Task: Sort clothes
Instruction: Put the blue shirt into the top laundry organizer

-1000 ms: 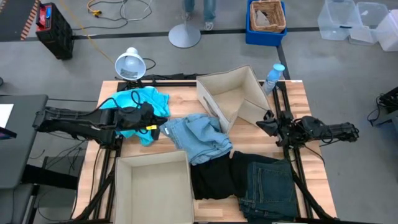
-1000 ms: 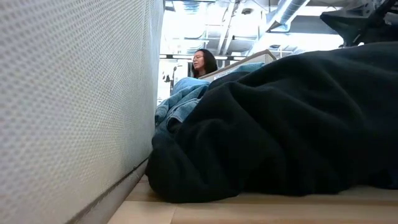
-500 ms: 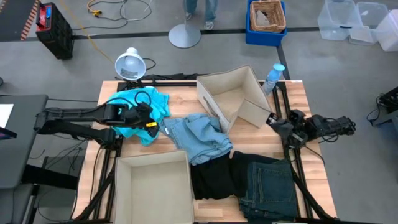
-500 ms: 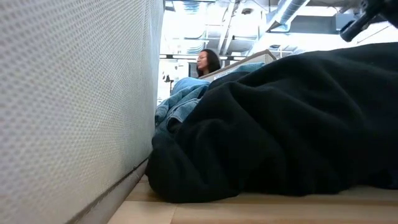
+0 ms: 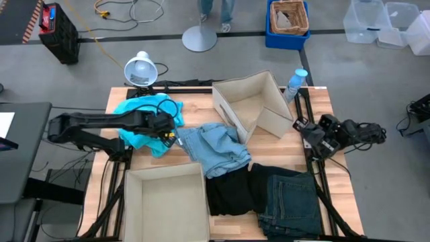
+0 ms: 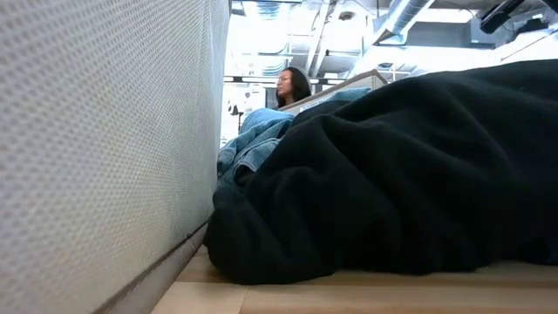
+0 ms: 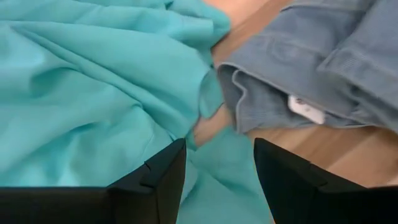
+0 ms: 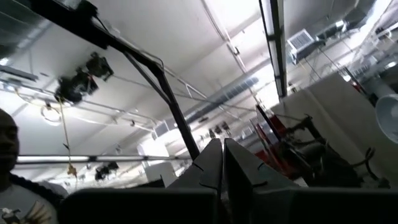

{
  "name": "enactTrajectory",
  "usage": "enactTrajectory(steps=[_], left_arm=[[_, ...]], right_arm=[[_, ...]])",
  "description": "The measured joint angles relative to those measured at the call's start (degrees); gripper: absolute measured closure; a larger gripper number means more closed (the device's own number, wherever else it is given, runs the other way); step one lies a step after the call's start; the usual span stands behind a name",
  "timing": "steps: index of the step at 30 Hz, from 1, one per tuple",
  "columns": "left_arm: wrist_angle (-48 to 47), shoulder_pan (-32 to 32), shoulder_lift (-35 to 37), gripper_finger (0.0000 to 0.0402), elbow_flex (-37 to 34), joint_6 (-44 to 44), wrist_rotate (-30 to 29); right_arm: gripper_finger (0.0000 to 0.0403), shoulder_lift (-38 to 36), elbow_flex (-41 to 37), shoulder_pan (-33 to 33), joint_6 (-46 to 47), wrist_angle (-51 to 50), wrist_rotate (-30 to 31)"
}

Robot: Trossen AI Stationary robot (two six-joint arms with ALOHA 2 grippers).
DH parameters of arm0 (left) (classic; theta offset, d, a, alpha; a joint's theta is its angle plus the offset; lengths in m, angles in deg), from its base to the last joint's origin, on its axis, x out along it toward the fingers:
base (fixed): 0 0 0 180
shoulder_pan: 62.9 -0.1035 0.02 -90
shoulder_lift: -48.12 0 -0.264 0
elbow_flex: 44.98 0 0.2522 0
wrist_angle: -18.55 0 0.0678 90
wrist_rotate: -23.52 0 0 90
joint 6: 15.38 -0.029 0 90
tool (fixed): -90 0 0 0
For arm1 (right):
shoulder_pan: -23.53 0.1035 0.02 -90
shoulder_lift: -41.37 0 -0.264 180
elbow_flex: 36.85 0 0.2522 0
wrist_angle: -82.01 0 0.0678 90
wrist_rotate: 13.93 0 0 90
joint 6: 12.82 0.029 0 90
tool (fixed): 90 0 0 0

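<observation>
From above, the wooden counter (image 5: 316, 101) carries four garments in a loose line. The turquoise top (image 5: 144, 107) lies bunched near the far left corner. The light blue denim piece (image 5: 213, 149) sits crumpled at the middle, just beside the top. The black garment (image 5: 232, 191) lies toward the near edge, touching the denim, and the dark jeans (image 5: 290, 202) rest against it by the near right corner. One cardboard box (image 5: 164, 205) stands at the near left edge; a second box (image 5: 252, 107) sits tilted at the far middle.

The left claw (image 5: 166, 129) hovers low over the seam where the top meets the denim. Only the left wrist view shows its state: the two dark fingers (image 7: 155, 180) stand apart, holding nothing, with the turquoise top (image 7: 81, 81) beneath them and the light blue denim piece (image 7: 311, 62) just past it, a strip of bare wood between.

The right claw (image 5: 304, 129) hangs at the right edge, beyond the tilted box. Its own wrist view points up at the ceiling, and there its fingertips (image 8: 214, 165) appear pressed together, empty.

The low view adds what the others miss: the black garment (image 6: 410, 174) heaped large in front, the near box wall (image 6: 96, 148) filling one side, and a person (image 6: 289, 87) in the room beyond.
</observation>
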Motion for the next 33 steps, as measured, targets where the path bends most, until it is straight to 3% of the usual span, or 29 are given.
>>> enactTrajectory(steps=[11,18,25,29,33], left_arm=[[-5.6,-1.0,-12.4,0.0215,0.0,-3.1,-4.3],[-4.3,-5.1,-21.9,0.0205,-0.5,-3.9,0.5],[-3.5,-7.3,-28.9,0.0207,-0.1,-10.2,3.7],[-3.0,-8.0,-29.9,0.0242,0.1,-12.9,4.3],[-2.7,-9.2,-30.0,0.0324,0.1,-16.0,4.9]], right_arm=[[0.0367,6.3,2.1,0.0,0.6,-1.6,0.1],[0.0367,7.6,2.1,0.0,0.8,-1.0,0.9],[0.0367,7.6,2.2,0.0,2.1,0.0,1.7],[0.0367,7.6,2.2,0.0,2.1,0.9,1.7],[0.0367,7.6,2.2,0.0,2.1,1.0,1.7]])
